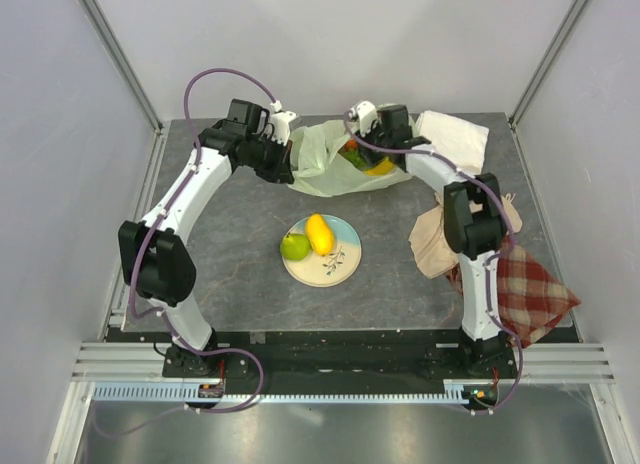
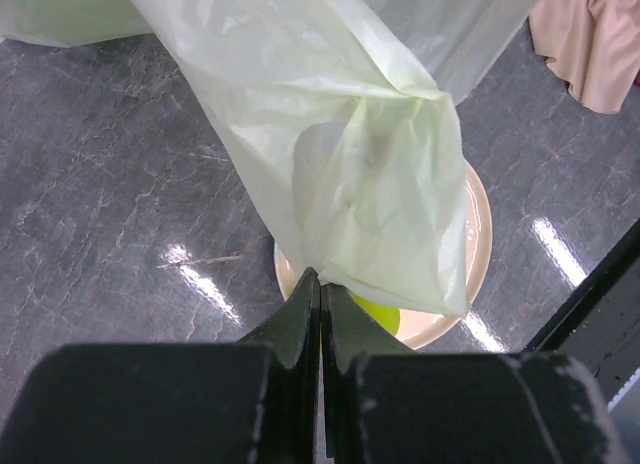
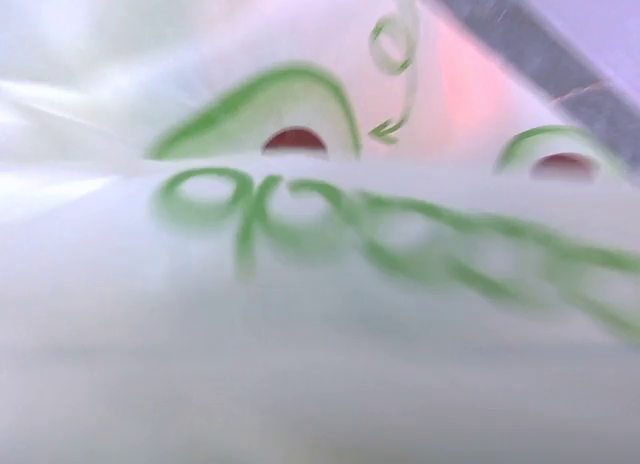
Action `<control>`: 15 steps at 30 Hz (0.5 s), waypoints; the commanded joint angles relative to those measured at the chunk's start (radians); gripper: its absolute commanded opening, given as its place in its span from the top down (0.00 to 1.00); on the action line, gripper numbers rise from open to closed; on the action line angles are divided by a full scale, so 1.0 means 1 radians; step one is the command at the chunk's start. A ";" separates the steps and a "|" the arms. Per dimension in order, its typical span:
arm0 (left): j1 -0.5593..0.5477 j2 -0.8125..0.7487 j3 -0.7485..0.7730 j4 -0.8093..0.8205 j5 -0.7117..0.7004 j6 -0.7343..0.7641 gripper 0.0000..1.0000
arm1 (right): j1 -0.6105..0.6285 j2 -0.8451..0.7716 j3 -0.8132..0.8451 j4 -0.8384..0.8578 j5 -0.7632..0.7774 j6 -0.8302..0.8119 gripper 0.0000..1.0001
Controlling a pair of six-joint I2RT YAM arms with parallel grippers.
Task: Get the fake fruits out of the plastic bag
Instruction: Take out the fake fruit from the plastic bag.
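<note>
Two of the fake fruits are already out: a green apple [image 1: 294, 247] and a yellow mango [image 1: 319, 233] lie touching each other on the plate [image 1: 345, 267] at the middle of the surface [image 1: 230, 224]. The plastic bag [image 1: 318, 162] sits at 12 o'clock from the plate, toward the far edge, and it is not yet empty. Through its open side, something yellow [image 1: 381, 167] and something orange-and-green [image 1: 351, 152] show in the overhead view; how many pieces remain inside I cannot tell.

The left fingers [image 2: 308, 314] are pressed together on a fold of the bag's film, holding it up so the pale-green sheet hangs over the plate in the left wrist view. The right wrist [image 1: 392, 124] leans into the bag's mouth from its 3 o'clock side. The right fingers are hidden, and their camera shows only blurred film with green print, so I cannot tell whether they are spread or pinched.

By my judgement the job is partly done, with the bagged fruits left to lift out.
</note>
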 commanded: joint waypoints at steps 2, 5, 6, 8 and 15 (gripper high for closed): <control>-0.005 0.022 0.048 0.038 -0.039 -0.010 0.99 | -0.038 -0.240 -0.017 -0.019 -0.232 0.130 0.68; -0.005 0.028 0.065 0.040 -0.047 -0.018 0.99 | -0.044 -0.286 -0.040 -0.035 -0.288 0.158 0.69; -0.005 0.029 0.070 0.040 -0.053 -0.019 0.98 | -0.042 -0.297 -0.052 -0.038 -0.296 0.170 0.69; -0.005 0.032 0.080 0.041 -0.064 -0.016 0.98 | -0.042 -0.320 -0.069 -0.052 -0.310 0.174 0.70; -0.006 0.032 0.099 0.045 -0.076 -0.015 0.98 | -0.028 -0.215 -0.046 -0.055 -0.279 0.140 0.54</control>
